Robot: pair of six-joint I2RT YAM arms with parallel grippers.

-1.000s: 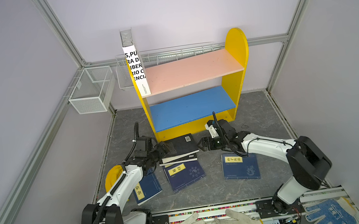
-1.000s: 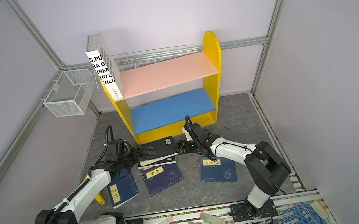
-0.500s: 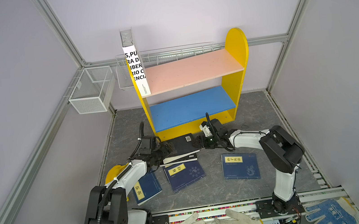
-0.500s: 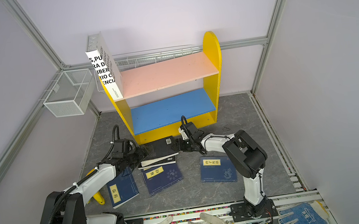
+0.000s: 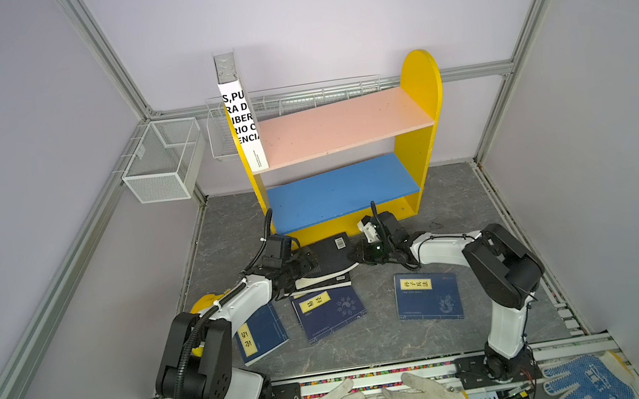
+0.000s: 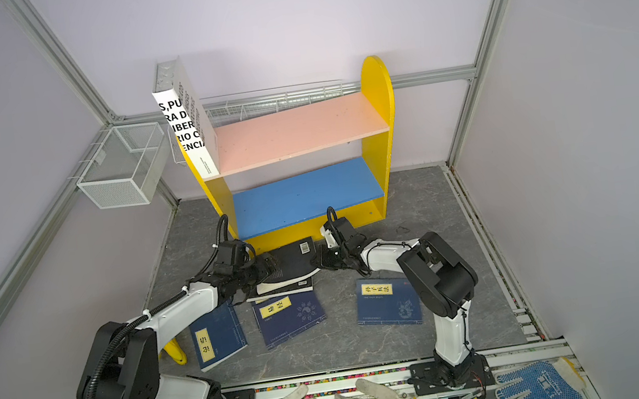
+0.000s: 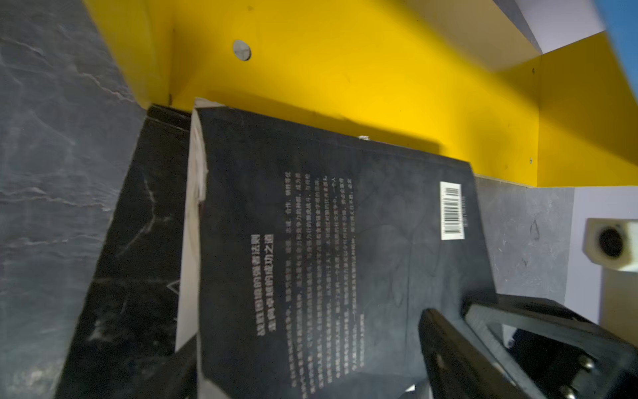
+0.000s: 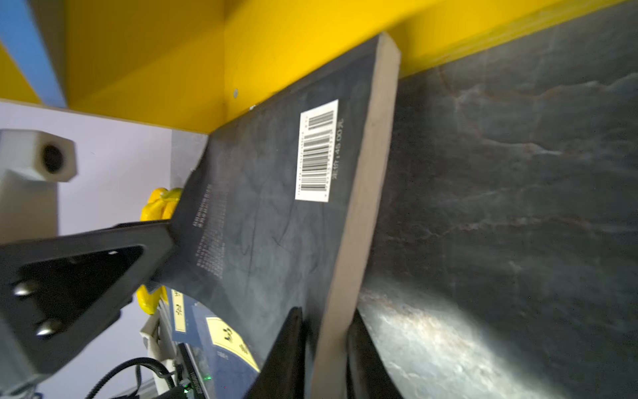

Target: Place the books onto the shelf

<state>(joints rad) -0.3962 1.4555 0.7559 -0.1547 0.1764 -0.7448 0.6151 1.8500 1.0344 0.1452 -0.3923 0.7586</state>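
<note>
We log left gripper (image 5: 309,265) jaws wide, around the left edge of the black book (image 5: 331,251); book lies on a second book (image 5: 322,281), at the foot of the shelf (image 5: 422,120); right gripper (image 5: 354,256) clamped on its page edge.

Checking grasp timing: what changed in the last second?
The right pincer moved in and shut on the black book's edge. The left pincer, open, moved in around its other end. The white book on the shelf and the navy books stayed put.
</note>
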